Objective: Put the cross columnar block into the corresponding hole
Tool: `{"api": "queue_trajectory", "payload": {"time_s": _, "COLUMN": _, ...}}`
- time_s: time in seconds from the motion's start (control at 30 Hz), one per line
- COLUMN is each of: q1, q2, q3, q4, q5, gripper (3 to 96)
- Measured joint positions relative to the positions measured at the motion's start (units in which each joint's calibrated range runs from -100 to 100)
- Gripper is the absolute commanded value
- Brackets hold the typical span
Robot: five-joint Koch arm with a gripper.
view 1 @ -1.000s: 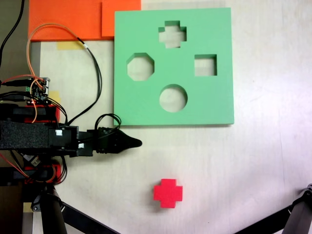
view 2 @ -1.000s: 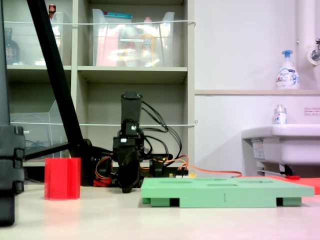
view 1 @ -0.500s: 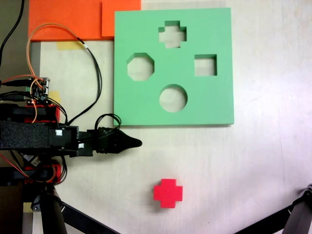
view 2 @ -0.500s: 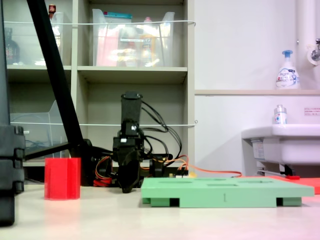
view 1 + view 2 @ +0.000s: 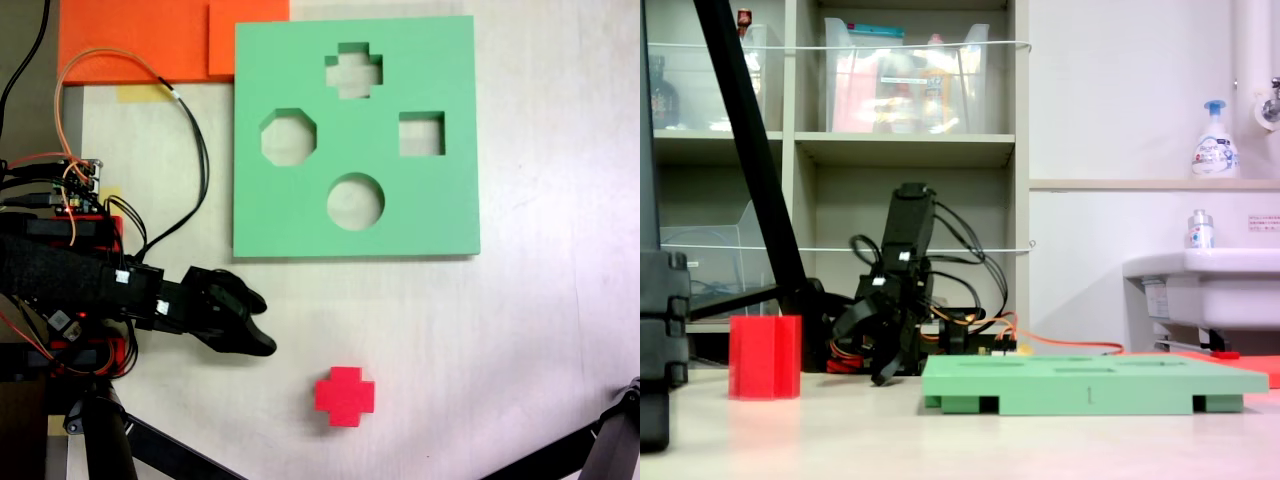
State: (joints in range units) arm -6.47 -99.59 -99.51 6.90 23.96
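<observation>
Fingers (image 5: 262,322) parted and empty beside the cross columnar block (image 5: 345,396), which looks light, rigid plastic — best pinched gently across two opposite arms.

even bright indoor light in both exterior views, no hard glare. soft short shadows under the block (image 5: 345,396) and along the board (image 5: 356,240) near edge in the first exterior view. second exterior view slightly soft, shelf (image 5: 905,150) background dimmer, faint pink cast on the tabletop (image 5: 970,445). black gripper (image 5: 252,325) detail lost in dark.
</observation>
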Motion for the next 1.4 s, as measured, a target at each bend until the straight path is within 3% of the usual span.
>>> {"api": "queue_trajectory", "payload": {"time_s": 0.1, "q1": -2.3, "q2": 0.0, "q3": 7.2, "q4": -8.6, "q5": 5.9, "gripper": 46.8}}
{"api": "queue_trajectory", "payload": {"time_s": 0.3, "q1": -2.5, "q2": 8.6, "q3": 49.3, "q4": -72.1, "q5": 12.7, "gripper": 46.8}}
{"api": "queue_trajectory", "payload": {"time_s": 0.47, "q1": -2.2, "q2": 28.3, "q3": 84.3, "q4": -102.4, "q5": 13.7, "gripper": 46.8}}
{"api": "queue_trajectory", "payload": {"time_s": 0.93, "q1": -4.2, "q2": 54.9, "q3": 107.0, "q4": -104.5, "q5": 13.8, "gripper": 50.2}}
{"api": "queue_trajectory", "payload": {"time_s": 1.03, "q1": -5.4, "q2": 62.1, "q3": 110.8, "q4": -104.5, "q5": 13.3, "gripper": 58.8}}
{"api": "queue_trajectory", "payload": {"time_s": 1.2, "q1": -6.4, "q2": 72.4, "q3": 113.1, "q4": -104.5, "q5": 12.4, "gripper": 86.0}}
{"api": "queue_trajectory", "payload": {"time_s": 1.4, "q1": -6.8, "q2": 81.0, "q3": 114.3, "q4": -104.5, "q5": 12.4, "gripper": 87.3}}
